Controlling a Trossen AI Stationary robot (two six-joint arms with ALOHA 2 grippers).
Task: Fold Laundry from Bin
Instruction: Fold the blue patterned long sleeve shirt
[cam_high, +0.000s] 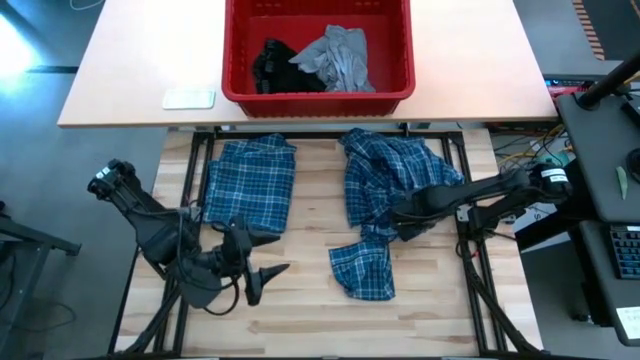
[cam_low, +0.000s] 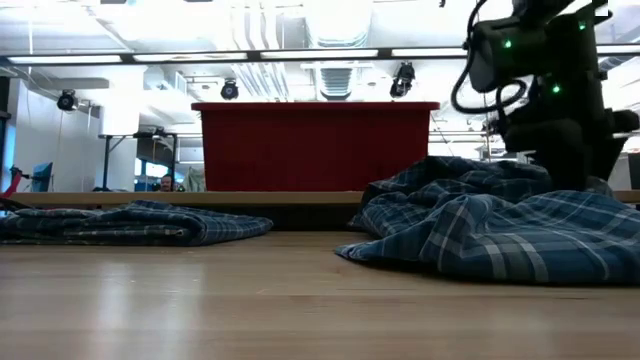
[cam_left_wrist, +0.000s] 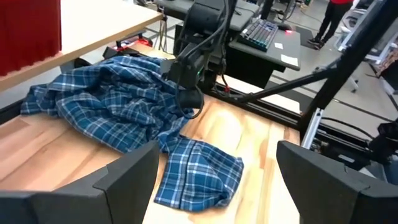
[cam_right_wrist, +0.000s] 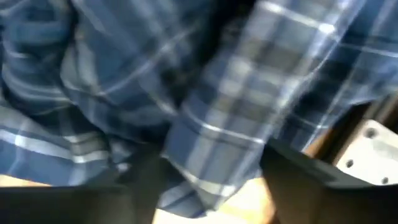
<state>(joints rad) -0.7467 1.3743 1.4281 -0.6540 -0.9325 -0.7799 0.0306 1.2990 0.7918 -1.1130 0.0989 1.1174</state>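
Note:
A crumpled blue-and-white plaid shirt (cam_high: 385, 180) lies on the table's right half, with one loose end (cam_high: 362, 270) trailing toward the near edge. My right gripper (cam_high: 397, 222) points down into the heap's near part, and plaid cloth (cam_right_wrist: 217, 93) lies between its spread fingers. A second plaid shirt (cam_high: 250, 180) lies folded flat on the left. My left gripper (cam_high: 268, 283) hovers open near the front left, pointing toward the crumpled shirt (cam_left_wrist: 106, 106). The red bin (cam_high: 318, 100) at the far edge holds a grey T-shirt (cam_high: 340, 58) and a black garment (cam_high: 272, 65). My right gripper comes at the crumpled shirt from above, fingers pointing down, one finger (cam_right_wrist: 298, 177) on each side of a ridge of plaid cloth (cam_right_wrist: 211, 149). Whether the fingers touch the cloth I cannot tell. In the low view the heap (cam_low: 500, 220) hides the fingertips.
A flat white object (cam_high: 188, 98) lies on the far tabletop left of the bin. Bare wood (cam_high: 310, 230) shows between the two shirts and along the near edge. Beyond the table's right edge stand a desk and a keyboard (cam_high: 628, 250).

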